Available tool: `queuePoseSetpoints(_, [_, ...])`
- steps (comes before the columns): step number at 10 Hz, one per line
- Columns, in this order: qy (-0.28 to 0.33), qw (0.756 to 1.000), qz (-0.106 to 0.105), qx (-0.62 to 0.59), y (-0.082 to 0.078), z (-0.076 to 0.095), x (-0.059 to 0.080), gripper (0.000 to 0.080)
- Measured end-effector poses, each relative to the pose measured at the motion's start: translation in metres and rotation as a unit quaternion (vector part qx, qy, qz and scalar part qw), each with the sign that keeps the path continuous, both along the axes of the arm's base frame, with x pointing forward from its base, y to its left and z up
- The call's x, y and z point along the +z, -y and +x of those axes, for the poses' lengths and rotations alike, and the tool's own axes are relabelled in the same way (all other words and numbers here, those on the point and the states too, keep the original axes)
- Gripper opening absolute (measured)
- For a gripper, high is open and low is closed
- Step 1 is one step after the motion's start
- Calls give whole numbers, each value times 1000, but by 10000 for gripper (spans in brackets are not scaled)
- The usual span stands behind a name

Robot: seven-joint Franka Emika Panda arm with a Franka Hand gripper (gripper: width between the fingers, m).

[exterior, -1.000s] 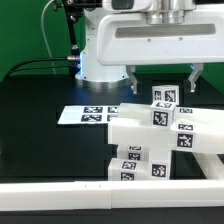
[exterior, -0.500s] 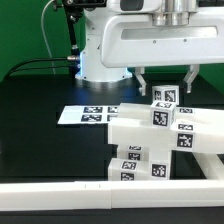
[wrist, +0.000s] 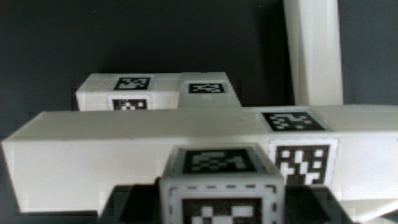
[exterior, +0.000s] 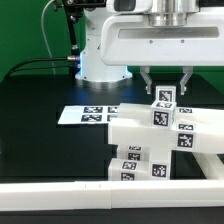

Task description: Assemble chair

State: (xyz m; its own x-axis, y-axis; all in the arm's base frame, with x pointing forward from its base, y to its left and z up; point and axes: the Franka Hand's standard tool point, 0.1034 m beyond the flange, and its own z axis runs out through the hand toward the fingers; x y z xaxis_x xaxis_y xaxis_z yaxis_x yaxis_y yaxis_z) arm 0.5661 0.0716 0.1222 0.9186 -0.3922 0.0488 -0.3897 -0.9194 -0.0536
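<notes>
The chair (exterior: 150,140) is a stack of chunky white tagged pieces at the exterior view's right. A small white tagged block (exterior: 165,97) stands up from its top. My gripper (exterior: 167,88) hangs straight over that block with one finger on each side. In the wrist view the block (wrist: 221,185) fills the gap of my gripper (wrist: 221,208), and the dark fingers (wrist: 135,205) lie against its sides, shut on it. A long white chair piece (wrist: 160,135) lies just beyond, and another tagged white piece (wrist: 151,92) lies farther off.
The marker board (exterior: 88,114) lies flat on the black table, toward the exterior view's left of the chair. The arm's white base (exterior: 100,55) stands behind it. A white rail (exterior: 60,190) runs along the front edge. A white upright bar (wrist: 313,50) shows in the wrist view.
The fingers have drawn in from wide apart to the sides of the small tagged block. The arm itself has barely moved.
</notes>
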Motion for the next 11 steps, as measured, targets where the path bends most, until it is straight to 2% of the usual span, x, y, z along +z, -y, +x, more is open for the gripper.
queuePoseSetpoints(2, [-2,992,14,-128,1,1,0,281])
queuePoseSetpoints(4, [-7,964,32,-263,1,2,0,282])
queuePoseSetpoints(7, [11,919,64,-388,4,8,0,284])
queuePoseSetpoints(10, [4,881,75,-467,1,8,0,284])
queuePoseSetpoints(11, [-1,841,96,-533,3,9,-1,284])
